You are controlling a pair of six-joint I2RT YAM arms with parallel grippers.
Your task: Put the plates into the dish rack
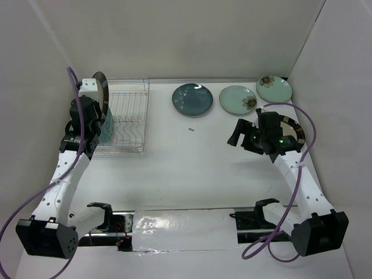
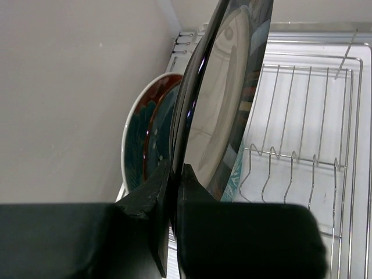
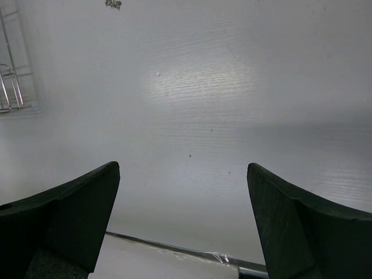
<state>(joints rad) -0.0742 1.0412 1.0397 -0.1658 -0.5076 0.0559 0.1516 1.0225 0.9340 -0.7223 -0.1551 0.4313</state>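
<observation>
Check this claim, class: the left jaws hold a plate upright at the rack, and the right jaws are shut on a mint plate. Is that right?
No. The right jaws stand wide open and empty, as the right wrist view shows; both mint plates lie on the table. The left jaws do hold a plate upright at the rack.

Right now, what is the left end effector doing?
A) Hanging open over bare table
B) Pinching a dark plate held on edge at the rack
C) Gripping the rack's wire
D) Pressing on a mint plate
B: the left end effector is shut on the rim of a dark plate, held on edge at the dish rack.
</observation>
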